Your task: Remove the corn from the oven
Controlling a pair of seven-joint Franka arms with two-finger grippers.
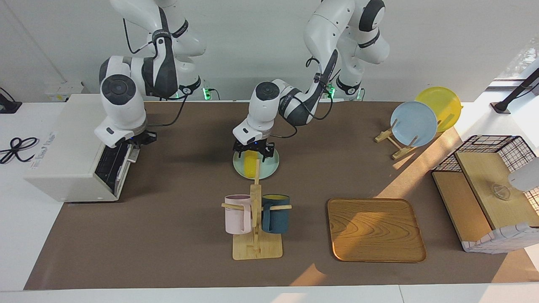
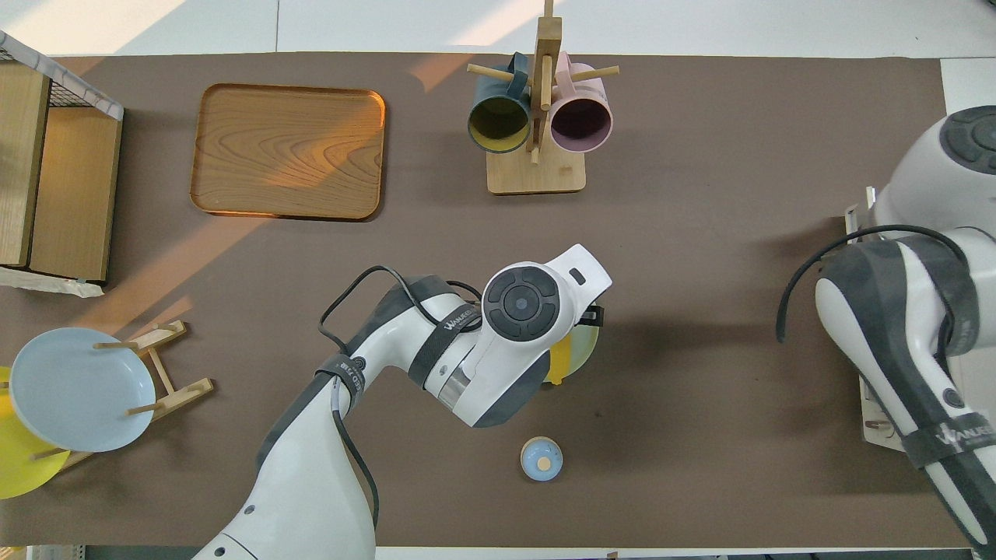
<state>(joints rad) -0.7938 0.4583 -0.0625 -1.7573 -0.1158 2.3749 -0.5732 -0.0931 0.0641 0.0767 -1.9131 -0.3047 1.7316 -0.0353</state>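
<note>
The corn (image 1: 251, 165) is a yellow cob lying on a pale green plate (image 1: 273, 165) in the middle of the table, outside the oven. My left gripper (image 1: 252, 154) is low over the end of the corn nearer to the robots, its fingers spread a little wider than the cob. In the overhead view the left hand hides most of the corn (image 2: 557, 367) and the plate (image 2: 589, 348). The white oven (image 1: 67, 147) stands at the right arm's end of the table. My right gripper (image 1: 141, 141) is at the top edge of the oven's dark front.
A wooden mug rack (image 1: 255, 248) with a pink and a dark blue mug stands farther from the robots than the plate. A wooden tray (image 1: 374, 229), a plate stand (image 1: 414, 124) and a wire basket shelf (image 1: 484, 185) are toward the left arm's end. A small blue round thing (image 2: 541, 459) lies near the robots.
</note>
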